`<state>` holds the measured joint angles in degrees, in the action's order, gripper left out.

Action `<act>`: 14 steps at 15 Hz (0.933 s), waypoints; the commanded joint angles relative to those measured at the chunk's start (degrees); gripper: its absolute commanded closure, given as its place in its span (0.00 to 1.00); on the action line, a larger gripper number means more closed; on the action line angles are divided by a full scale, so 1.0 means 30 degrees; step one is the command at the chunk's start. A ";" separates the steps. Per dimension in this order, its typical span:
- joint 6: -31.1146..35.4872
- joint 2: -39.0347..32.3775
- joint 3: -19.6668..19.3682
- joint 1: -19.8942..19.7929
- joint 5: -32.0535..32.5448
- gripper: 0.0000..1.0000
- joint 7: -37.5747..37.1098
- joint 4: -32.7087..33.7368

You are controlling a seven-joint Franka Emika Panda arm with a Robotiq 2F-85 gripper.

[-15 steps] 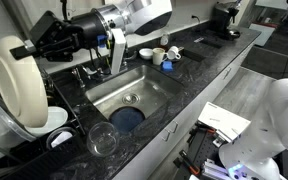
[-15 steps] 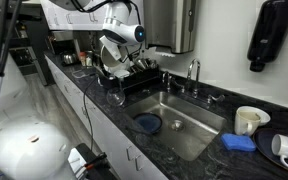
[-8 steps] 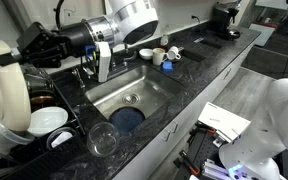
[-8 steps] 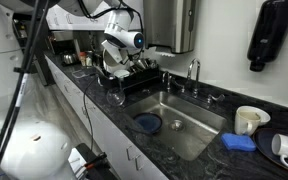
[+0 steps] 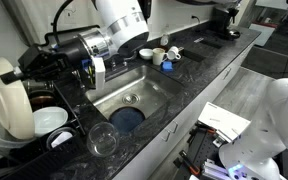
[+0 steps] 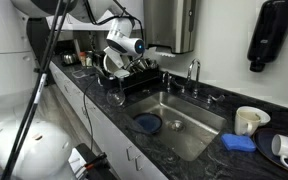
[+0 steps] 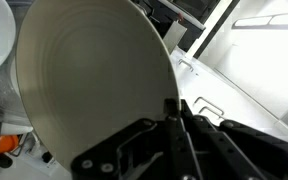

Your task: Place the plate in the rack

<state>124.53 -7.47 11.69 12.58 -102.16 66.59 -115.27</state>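
The round cream dinner plate [image 5: 4,100] stands on edge at the black wire dish rack [image 6: 142,80], which is just beside the steel sink [image 5: 134,92]. The plate's disc is close to vertical, one broad face is turned toward the wrist camera, and the lower rim is down next to a small white bowl [image 5: 50,121]; whether it bears on the wires cannot be told. The black Robotiq gripper [image 7: 172,112] reaches in roughly level, fingers clamped on the plate's rim, and print on the white paper sheet [image 5: 224,120] in an exterior view is too small to read.
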 commanded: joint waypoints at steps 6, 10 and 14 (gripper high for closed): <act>0.3157 -0.0384 0.0023 0.0914 0.2740 0.99 0.0937 0.0808; 0.4301 -0.0560 0.0181 0.1129 0.4015 0.99 0.0759 0.1378; 0.4301 -0.0874 0.0349 0.1402 0.4728 0.99 0.0186 0.1843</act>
<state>135.62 -8.18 11.89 16.47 -90.09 68.36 -112.45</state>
